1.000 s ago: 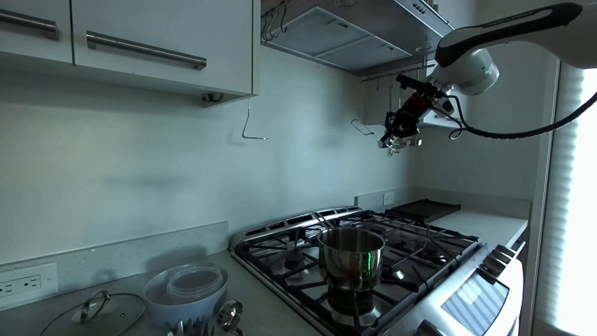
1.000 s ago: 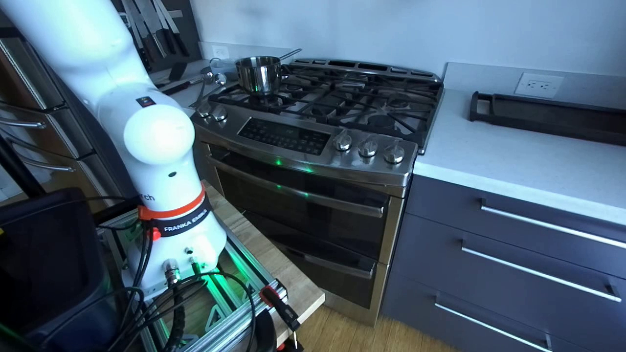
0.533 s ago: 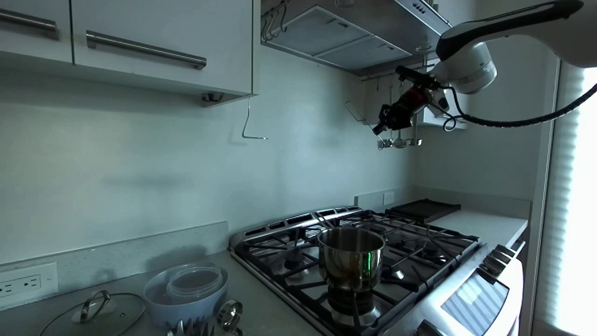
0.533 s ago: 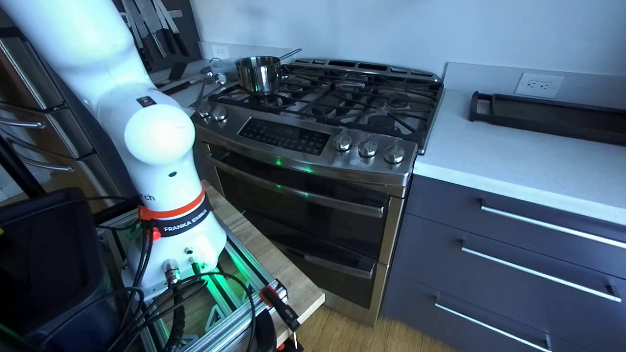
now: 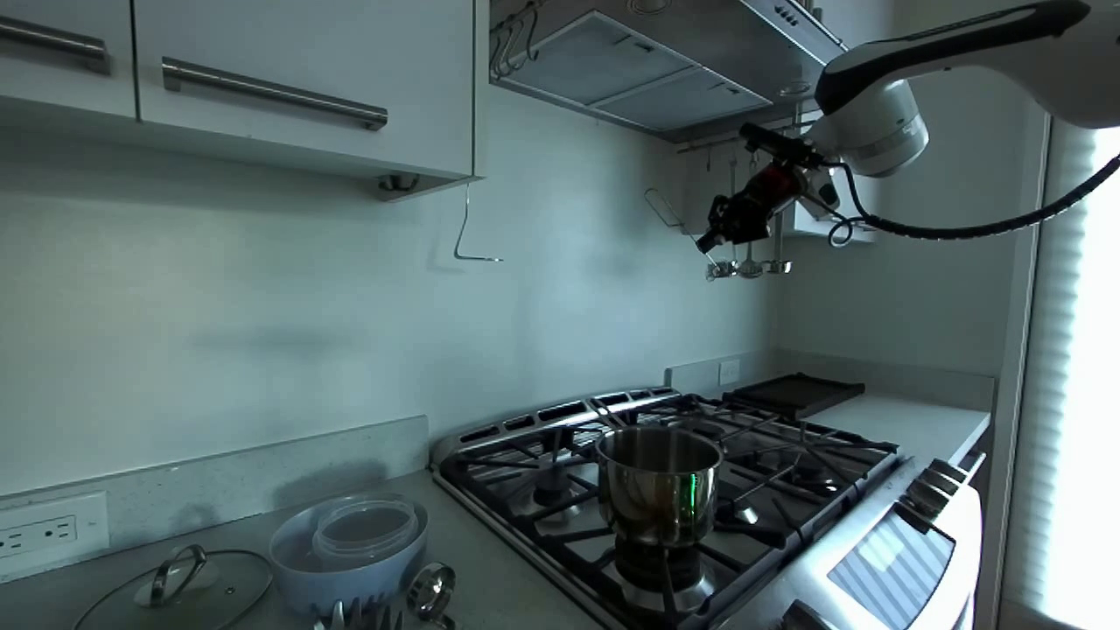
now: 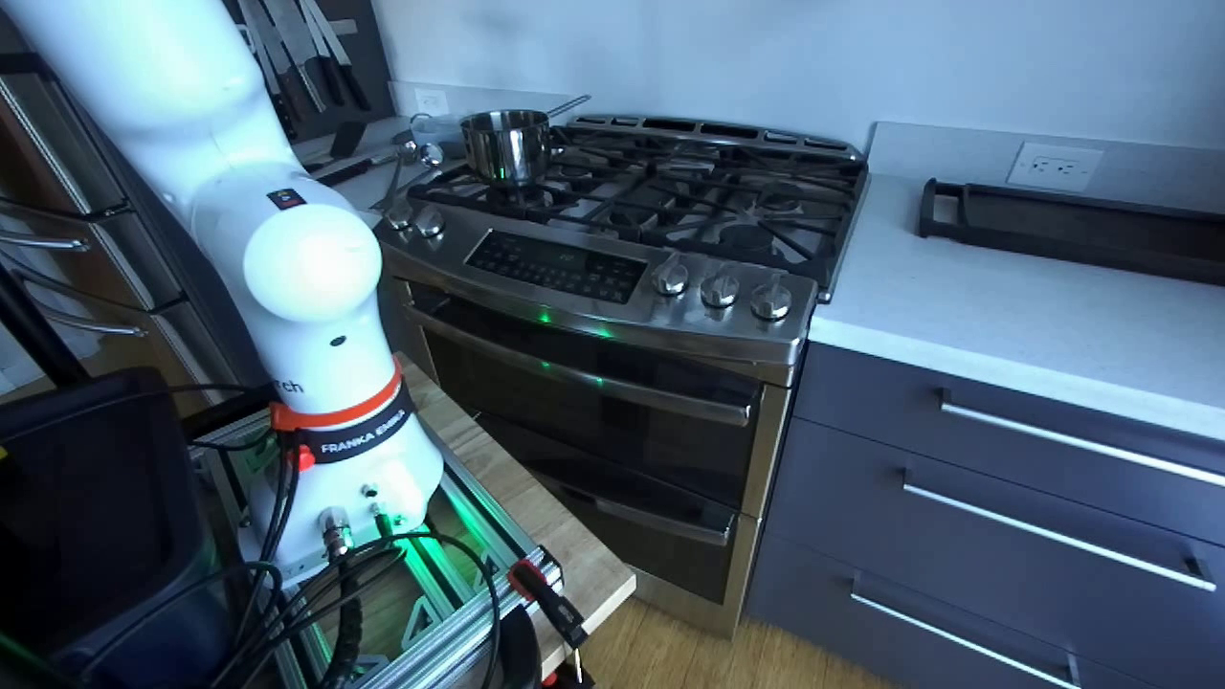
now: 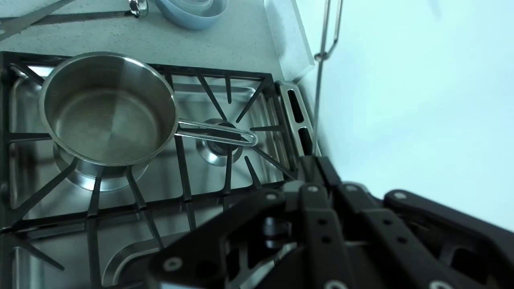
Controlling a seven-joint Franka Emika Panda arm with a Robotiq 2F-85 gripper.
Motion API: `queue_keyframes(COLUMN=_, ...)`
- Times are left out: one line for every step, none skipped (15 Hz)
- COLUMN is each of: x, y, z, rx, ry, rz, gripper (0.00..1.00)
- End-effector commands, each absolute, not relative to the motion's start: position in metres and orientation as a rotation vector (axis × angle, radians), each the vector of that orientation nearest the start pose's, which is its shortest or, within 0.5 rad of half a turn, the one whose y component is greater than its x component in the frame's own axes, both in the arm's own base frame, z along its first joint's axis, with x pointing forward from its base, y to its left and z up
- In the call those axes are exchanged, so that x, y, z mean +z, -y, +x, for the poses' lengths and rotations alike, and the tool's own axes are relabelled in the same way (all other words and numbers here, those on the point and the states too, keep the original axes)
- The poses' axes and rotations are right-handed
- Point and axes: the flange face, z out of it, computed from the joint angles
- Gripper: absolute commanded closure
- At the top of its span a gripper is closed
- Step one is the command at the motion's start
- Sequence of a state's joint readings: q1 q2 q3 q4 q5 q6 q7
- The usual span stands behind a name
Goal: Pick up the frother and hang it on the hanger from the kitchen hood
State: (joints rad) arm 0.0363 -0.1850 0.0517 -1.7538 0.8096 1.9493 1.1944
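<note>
The frother (image 5: 682, 226) is a thin wire wand with a long narrow loop at one end. My gripper (image 5: 703, 245) is shut on its shaft, high above the stove. The frother is tilted, with its loop up and to the left; its lower end overlaps hanging utensils and is hard to make out. In the wrist view the frother (image 7: 319, 80) runs up from between the closed fingertips (image 7: 316, 161). The grey kitchen hood (image 5: 717, 52) is above. Several S-shaped hooks (image 5: 514, 42) hang at its left end. A rail (image 5: 744, 140) runs under its far side.
Ladles and other utensils (image 5: 750, 266) hang behind the gripper. A steel pot (image 5: 659, 486) stands on the stove grates (image 6: 670, 182). A white cabinet (image 5: 306, 87) is left of the hood. A bent wire (image 5: 461, 232) hangs below the cabinet. A bowl (image 5: 346, 560) sits on the counter.
My gripper has moved up and slightly left with the frother, mostly in the first half second. The gripper has tilted, and the frother's loop end now stands higher and steeper.
</note>
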Motion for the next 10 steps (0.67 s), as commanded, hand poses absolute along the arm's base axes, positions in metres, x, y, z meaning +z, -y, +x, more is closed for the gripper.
queue_keyframes(x=0.709, y=-0.119, z=0.530, rx=0.207, ry=-1.307, rz=-1.845, gripper=0.99)
queue_keyframes(x=0.714, y=-0.127, z=0.532, rx=0.202, ry=-1.292, rz=-1.842, gripper=0.99)
queue_keyframes(x=0.718, y=-0.135, z=0.534, rx=0.204, ry=-1.271, rz=-1.837, gripper=0.99)
queue_keyframes(x=0.721, y=-0.144, z=0.536, rx=0.216, ry=-1.252, rz=-1.823, gripper=0.99)
queue_keyframes(x=0.725, y=-0.151, z=0.538, rx=0.223, ry=-1.236, rz=-1.812, gripper=0.99)
queue_keyframes(x=0.724, y=-0.156, z=0.542, rx=0.250, ry=-1.216, rz=-1.788, gripper=0.99)
queue_keyframes(x=0.725, y=-0.160, z=0.545, rx=0.273, ry=-1.208, rz=-1.766, gripper=0.99)
queue_keyframes(x=0.725, y=-0.164, z=0.547, rx=0.293, ry=-1.193, rz=-1.749, gripper=0.99)
queue_keyframes(x=0.724, y=-0.167, z=0.550, rx=0.314, ry=-1.185, rz=-1.731, gripper=0.99)
queue_keyframes(x=0.725, y=-0.170, z=0.552, rx=0.334, ry=-1.183, rz=-1.712, gripper=0.99)
